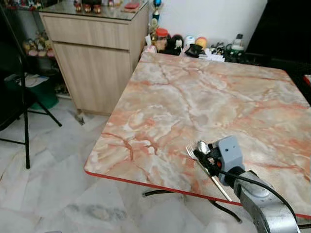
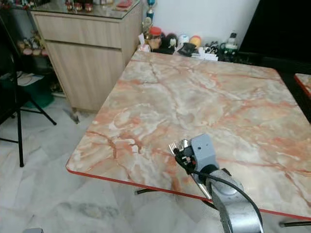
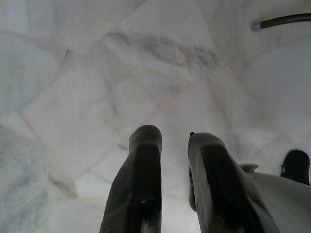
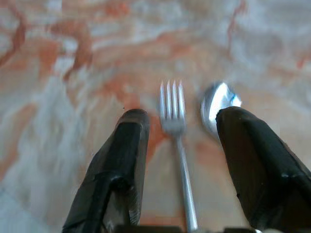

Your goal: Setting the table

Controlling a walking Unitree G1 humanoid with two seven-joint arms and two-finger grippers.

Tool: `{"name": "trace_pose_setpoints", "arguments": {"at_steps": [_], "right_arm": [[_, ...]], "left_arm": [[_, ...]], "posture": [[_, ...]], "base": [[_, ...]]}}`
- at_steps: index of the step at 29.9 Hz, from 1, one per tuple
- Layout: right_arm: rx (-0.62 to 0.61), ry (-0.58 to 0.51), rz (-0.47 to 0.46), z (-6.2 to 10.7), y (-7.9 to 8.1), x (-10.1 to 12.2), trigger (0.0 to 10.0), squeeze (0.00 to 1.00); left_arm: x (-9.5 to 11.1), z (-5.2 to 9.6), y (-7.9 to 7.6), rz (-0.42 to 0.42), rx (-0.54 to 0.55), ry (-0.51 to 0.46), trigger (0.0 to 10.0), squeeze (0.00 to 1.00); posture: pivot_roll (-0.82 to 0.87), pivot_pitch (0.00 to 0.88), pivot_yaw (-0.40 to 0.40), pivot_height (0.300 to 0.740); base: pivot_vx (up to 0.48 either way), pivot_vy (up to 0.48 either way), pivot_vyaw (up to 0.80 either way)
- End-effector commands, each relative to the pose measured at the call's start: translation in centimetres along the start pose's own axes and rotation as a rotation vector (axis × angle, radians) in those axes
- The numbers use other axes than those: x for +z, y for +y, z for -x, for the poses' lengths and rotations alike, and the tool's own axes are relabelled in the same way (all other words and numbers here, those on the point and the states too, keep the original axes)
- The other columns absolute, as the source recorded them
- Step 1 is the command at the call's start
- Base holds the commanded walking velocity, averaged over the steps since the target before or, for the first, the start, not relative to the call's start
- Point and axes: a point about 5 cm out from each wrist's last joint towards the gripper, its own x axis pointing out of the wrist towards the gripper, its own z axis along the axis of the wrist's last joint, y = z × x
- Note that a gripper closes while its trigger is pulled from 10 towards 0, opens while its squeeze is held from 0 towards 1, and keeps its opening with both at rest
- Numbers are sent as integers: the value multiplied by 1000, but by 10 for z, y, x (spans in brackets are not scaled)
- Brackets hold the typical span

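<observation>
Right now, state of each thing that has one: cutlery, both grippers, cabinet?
fork: lying flat on the marble table, between the right gripper's fingers, not gripped
spoon: lying beside the fork, bowl partly behind one finger
right gripper: open, over the cutlery near the table's front edge
left gripper: open, idle, pointing at the floor
cabinet: drawer and door shut

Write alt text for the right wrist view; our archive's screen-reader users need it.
The right pincer hangs open over a marble-patterned orange and cream table, its two black fingers straddling a silver fork. A spoon lies beside the fork, its bowl partly hidden behind one finger.
</observation>
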Motion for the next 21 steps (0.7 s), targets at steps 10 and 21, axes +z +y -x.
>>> {"name": "trace_pose_setpoints", "arguments": {"at_steps": [10,21], "right_arm": [[5,97,-60,-6,0,-20,10000,0],[7,101,-52,-21,0,-24,10000,0]], "left_arm": [[-5,0,-5,-33,-25,34,10000,0],[-6,0,-6,-41,-32,38,10000,0]], "posture": [[54,99,-29,740],[59,122,-24,740]], "base": [[0,0,0],[0,0,0]]}}
